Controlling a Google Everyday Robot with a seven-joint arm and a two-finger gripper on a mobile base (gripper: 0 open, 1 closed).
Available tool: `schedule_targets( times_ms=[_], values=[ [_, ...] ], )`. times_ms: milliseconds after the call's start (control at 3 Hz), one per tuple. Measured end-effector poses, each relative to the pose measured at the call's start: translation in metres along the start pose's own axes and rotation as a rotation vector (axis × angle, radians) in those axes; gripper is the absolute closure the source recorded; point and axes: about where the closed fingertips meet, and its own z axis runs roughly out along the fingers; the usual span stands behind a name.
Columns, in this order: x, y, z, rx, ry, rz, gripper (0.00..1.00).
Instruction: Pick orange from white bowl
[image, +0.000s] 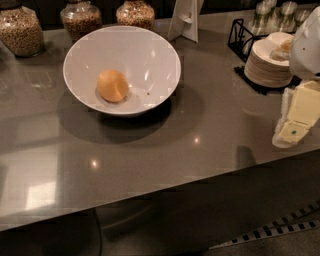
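The orange (112, 85) lies at the bottom of the large white bowl (150, 50), a little left of its centre. The bowl stands on the grey countertop (200, 135) towards the back left. My gripper (296, 117) hangs at the right edge of the view, pale yellow and white, over the counter's right end near the front edge. It is far to the right of the bowl and apart from it.
Three glass jars of grains (80, 19) stand along the back left. A white card stand (184, 20) is behind the bowl. A stack of small white plates (268, 62) sits in a black rack at back right, with shakers (280, 12) behind.
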Motion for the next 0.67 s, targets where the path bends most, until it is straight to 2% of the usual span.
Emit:
schedule_targets(
  times_ms=[333, 667],
  values=[
    [0.0, 0.0, 0.0, 0.0, 0.0, 0.0, 0.0],
    [-0.01, -0.006, 0.002, 0.028, -0.082, -0.002, 0.0]
  ],
)
